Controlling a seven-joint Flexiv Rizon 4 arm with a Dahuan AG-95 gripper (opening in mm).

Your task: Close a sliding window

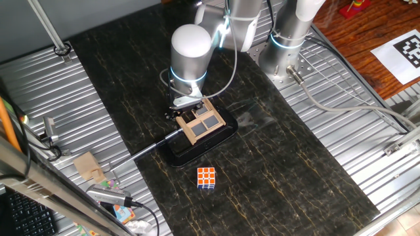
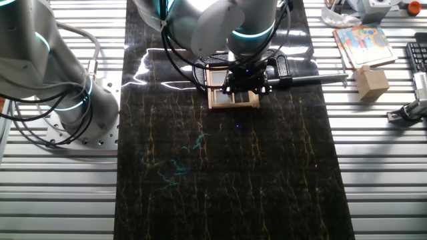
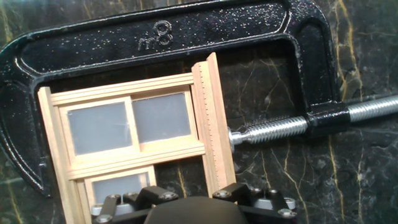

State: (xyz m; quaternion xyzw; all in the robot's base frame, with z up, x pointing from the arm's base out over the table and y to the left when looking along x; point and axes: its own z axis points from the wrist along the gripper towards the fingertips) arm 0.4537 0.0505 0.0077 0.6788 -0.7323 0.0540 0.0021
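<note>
The sliding window (image 3: 134, 143) is a small light-tan wooden frame with grey panes, lying flat and held in a black C-clamp (image 3: 161, 34). In the hand view its lower sash (image 3: 115, 185) sits to the left, and dark marble shows through the gap (image 3: 181, 177) beside it. My gripper (image 1: 186, 109) hangs low over the window's (image 1: 202, 122) far edge. In the other fixed view the gripper (image 2: 245, 83) covers part of the window (image 2: 233, 98). The gripper's black body (image 3: 193, 208) and two spread fingers show in the hand view. The gripper is open.
The clamp's screw rod (image 3: 292, 127) presses the frame's left post, and its long handle (image 1: 154, 147) sticks out toward the table's left. An orange-and-white puzzle cube (image 1: 206, 177) lies in front. A wooden block (image 2: 371, 83) and a book (image 2: 362, 41) sit on the metal side.
</note>
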